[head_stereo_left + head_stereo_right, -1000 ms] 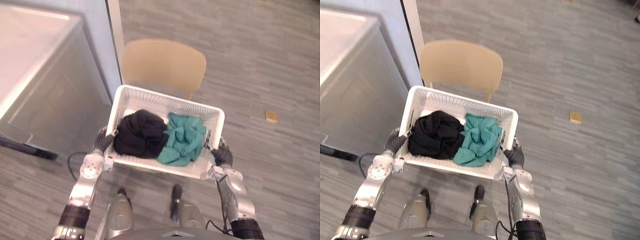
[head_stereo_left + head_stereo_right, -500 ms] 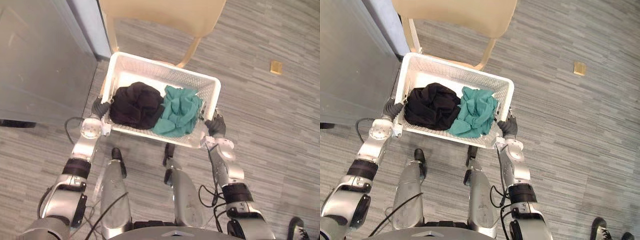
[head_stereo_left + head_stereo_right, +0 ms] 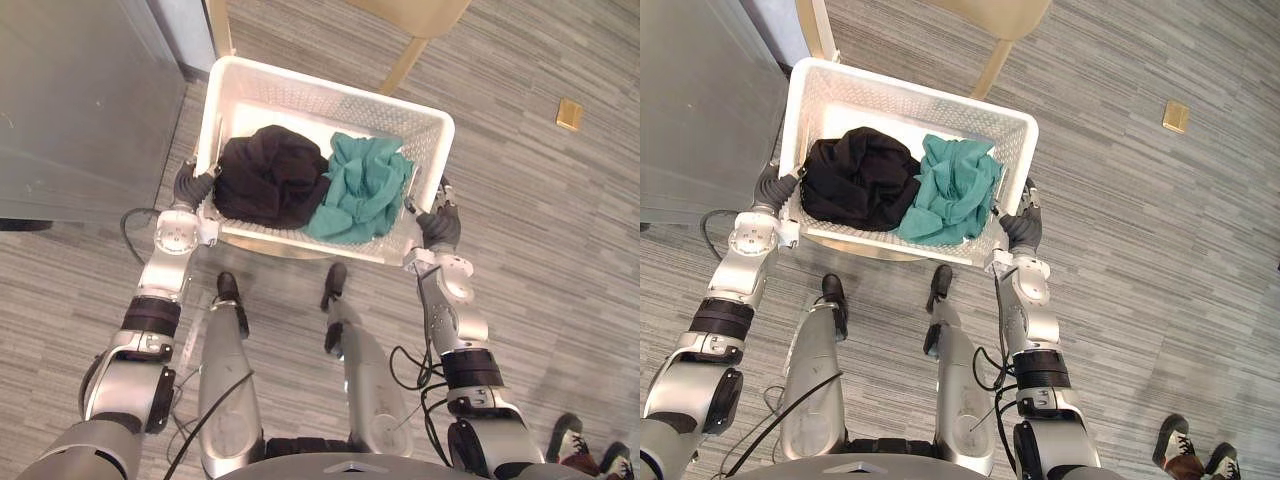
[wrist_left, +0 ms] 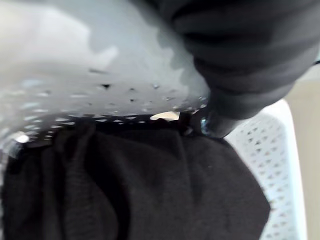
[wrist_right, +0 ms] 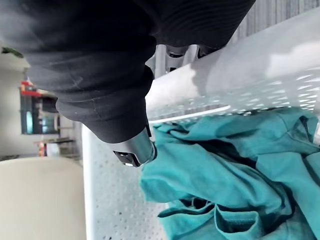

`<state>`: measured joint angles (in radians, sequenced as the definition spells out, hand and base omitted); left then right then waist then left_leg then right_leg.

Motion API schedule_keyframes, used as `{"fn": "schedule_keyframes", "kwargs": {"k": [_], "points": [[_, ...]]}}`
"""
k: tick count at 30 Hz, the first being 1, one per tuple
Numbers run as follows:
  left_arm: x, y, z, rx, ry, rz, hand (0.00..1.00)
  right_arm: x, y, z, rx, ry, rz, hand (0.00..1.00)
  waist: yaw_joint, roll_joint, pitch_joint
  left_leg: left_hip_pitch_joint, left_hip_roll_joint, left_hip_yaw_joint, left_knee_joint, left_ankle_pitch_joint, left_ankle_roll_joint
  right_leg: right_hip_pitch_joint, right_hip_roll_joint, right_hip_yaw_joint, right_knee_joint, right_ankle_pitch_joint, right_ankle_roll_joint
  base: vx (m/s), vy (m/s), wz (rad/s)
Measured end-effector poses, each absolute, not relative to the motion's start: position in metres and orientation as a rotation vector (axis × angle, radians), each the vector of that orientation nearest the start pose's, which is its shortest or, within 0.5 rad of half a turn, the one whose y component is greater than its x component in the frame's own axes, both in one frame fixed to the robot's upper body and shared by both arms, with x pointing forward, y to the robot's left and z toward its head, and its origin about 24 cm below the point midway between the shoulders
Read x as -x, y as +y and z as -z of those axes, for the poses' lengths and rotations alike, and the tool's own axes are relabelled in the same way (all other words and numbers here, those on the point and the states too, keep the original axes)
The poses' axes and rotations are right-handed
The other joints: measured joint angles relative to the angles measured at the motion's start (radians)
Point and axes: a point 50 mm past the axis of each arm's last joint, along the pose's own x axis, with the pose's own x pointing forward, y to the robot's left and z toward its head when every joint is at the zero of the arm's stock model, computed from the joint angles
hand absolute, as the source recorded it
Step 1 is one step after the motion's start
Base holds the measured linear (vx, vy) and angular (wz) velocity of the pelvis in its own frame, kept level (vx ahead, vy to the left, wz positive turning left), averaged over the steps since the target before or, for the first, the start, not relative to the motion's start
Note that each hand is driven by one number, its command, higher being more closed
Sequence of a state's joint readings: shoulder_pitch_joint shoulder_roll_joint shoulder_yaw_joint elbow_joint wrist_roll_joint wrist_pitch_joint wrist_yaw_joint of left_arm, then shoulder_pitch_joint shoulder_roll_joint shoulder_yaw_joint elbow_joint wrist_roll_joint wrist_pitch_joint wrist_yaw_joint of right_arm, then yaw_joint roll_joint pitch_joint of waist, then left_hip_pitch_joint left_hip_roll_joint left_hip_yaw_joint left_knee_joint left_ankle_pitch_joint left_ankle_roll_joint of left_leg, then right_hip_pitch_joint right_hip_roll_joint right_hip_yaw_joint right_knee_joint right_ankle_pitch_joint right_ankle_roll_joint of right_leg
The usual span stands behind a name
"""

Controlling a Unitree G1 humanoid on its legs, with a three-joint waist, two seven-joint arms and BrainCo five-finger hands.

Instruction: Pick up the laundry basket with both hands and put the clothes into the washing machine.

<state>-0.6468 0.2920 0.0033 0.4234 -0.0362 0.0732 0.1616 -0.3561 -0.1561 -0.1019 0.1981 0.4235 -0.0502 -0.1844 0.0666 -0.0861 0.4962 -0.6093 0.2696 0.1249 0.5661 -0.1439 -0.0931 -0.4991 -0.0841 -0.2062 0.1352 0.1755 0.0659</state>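
Observation:
A white perforated laundry basket (image 3: pixel 330 88) sits between my two hands, above a tan chair seat whose edge peeks out under it; whether it rests on the seat I cannot tell. Inside lie a bunched black garment (image 3: pixel 270 178) on the left and a teal garment (image 3: pixel 362 185) on the right. My left hand (image 3: pixel 190 190) grips the basket's left end, its thumb (image 4: pixel 215 125) hooked over the rim next to the black cloth. My right hand (image 3: pixel 440 225) grips the right end, with its thumb (image 5: pixel 135 150) curled over the rim (image 5: pixel 210 80) beside the teal cloth (image 5: pixel 225 170).
The grey side of the washing machine (image 3: pixel 80 100) stands close on the left. The tan chair (image 3: pixel 420 20) shows its back just beyond the basket. A small tan plate (image 3: pixel 569 113) is set in the floor at the right. A person's shoes (image 3: pixel 585 450) are at the lower right.
The whole picture has shifted: the camera tilted down, so the chair and machine slid upward. Both hands keep their hold on the basket, which looks a little closer. The shoes have come into view.

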Motion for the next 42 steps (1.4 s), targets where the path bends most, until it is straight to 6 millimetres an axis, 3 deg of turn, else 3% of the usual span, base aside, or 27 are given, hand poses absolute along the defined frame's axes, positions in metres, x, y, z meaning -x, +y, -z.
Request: {"fn": "schedule_keyframes", "kwargs": {"k": [7,17,24,33,37,42], "points": [[-0.368,0.173,-0.188,-0.096,-0.369,-0.159,0.0,-0.316,-0.196,-0.109,-0.322,-0.232,0.21,0.0,0.01,0.0,0.002,-0.003,0.032,0.012,0.005,-0.005,-0.009,-0.015,0.02,-0.006,0.007,-0.004,-0.016,0.01,-0.038,-0.11],[-0.363,0.165,-0.203,-0.068,-0.442,-0.141,0.0,-0.307,-0.201,-0.116,-0.351,-0.283,0.209,0.0,0.011,0.001,0.003,-0.004,0.04,0.012,0.013,-0.009,-0.014,-0.025,0.02,-0.021,0.037,-0.027,-0.034,0.0,0.0,0.0],[-0.361,0.175,-0.207,-0.046,-0.456,-0.179,0.0,-0.306,-0.199,-0.115,-0.346,-0.283,0.181,0.0,0.014,0.001,0.003,0.002,0.044,0.013,0.014,-0.008,-0.016,-0.026,0.02,-0.026,0.049,-0.03,-0.034,0.0,0.0,-0.01],[-0.361,0.182,-0.205,-0.062,-0.456,-0.191,0.0,-0.309,-0.192,-0.117,-0.34,-0.289,0.151,0.0,0.018,0.002,0.002,0.025,0.051,0.026,-0.007,-0.003,-0.022,0.01,0.034,-0.025,-0.024,0.013,-0.029,0.0,0.003,-0.05],[-0.358,0.19,-0.189,-0.055,-0.411,-0.212,0.0,-0.309,-0.189,-0.114,-0.334,-0.275,0.139,0.0,0.021,0.003,0.002,0.051,0.052,0.031,-0.026,0.002,-0.031,0.028,0.04,-0.024,-0.037,0.016,-0.03,0.02,-0.011,-0.02],[-0.345,0.205,-0.152,-0.04,-0.312,-0.233,0.0,-0.305,-0.187,-0.097,-0.319,-0.217,0.11,0.0,0.029,0.005,0.001,0.139,0.041,0.041,-0.068,0.01,-0.039,0.09,0.041,-0.016,-0.041,0.004,-0.034,0.04,-0.013,0.0]]}}
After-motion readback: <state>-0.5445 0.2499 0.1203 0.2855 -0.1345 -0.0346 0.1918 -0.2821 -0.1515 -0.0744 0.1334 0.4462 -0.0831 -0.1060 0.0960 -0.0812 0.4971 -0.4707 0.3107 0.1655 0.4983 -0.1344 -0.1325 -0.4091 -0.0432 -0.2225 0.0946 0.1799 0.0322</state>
